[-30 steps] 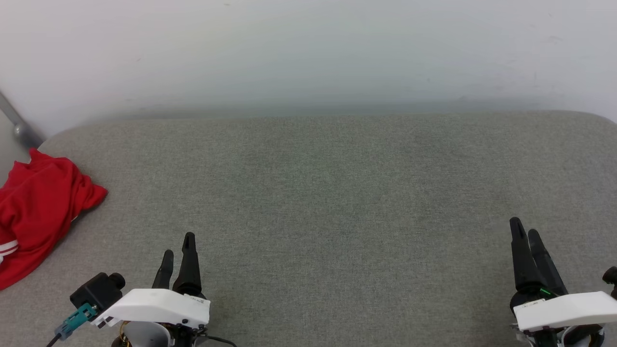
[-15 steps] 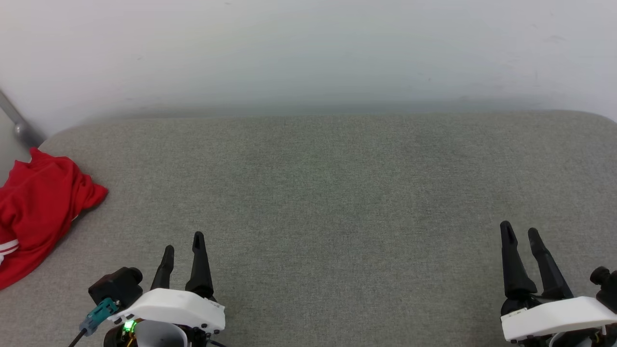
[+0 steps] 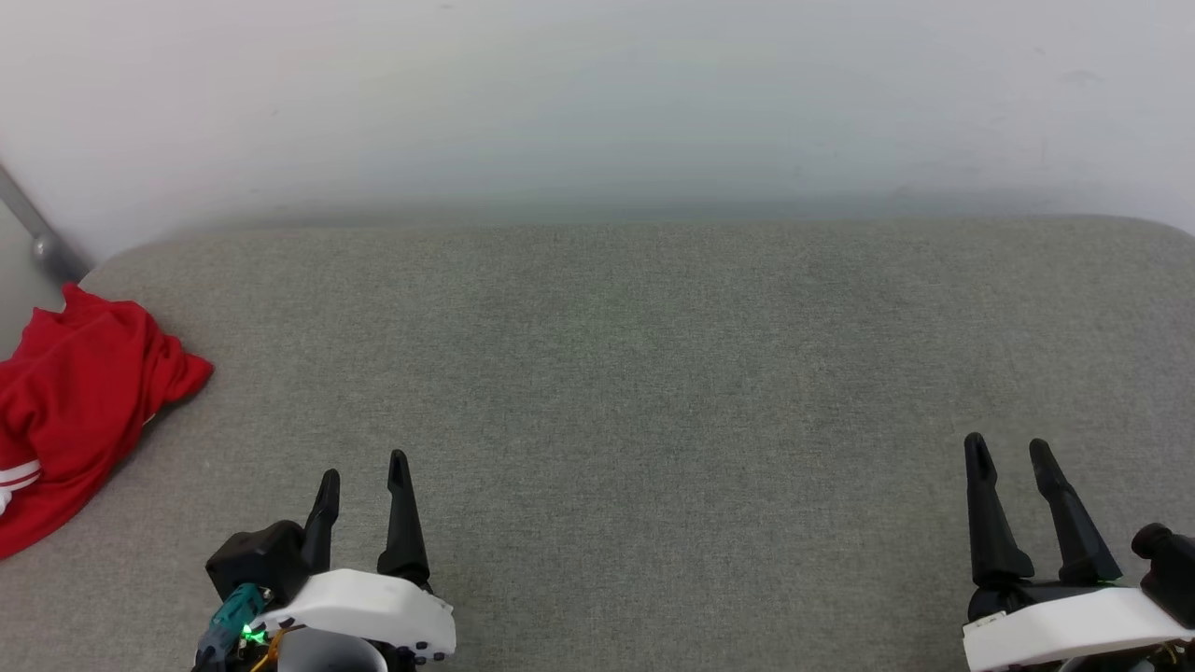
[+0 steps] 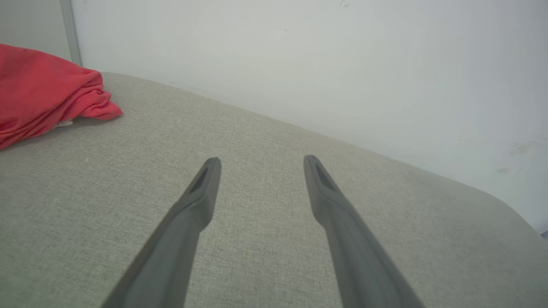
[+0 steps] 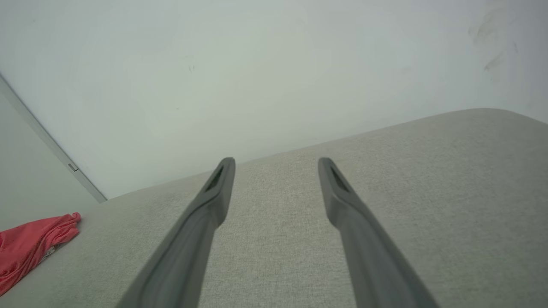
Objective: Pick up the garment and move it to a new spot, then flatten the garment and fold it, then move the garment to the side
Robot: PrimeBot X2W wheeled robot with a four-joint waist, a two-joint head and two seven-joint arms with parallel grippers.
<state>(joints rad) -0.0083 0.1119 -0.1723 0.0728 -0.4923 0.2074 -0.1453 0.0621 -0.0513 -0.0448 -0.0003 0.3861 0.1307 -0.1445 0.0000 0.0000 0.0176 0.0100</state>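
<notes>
The red garment lies bunched at the far left edge of the grey fabric surface, a bit of white stripe trim showing at its lower left; its letters and number are hidden. It also appears in the left wrist view as the garment at upper left, and in the right wrist view as the garment at lower left. My left gripper stands open at the lower left, well right of the garment and apart from it. My right gripper is open at the lower right, holding nothing.
The grey padded surface stretches across the view with rounded back corners. A pale wall rises right behind it. A grey metal bar slants down at the far left behind the garment.
Both grippers have stayed open. The left gripper drifted right and slightly down the view; the right gripper shifted a little left. The garment has not moved.
</notes>
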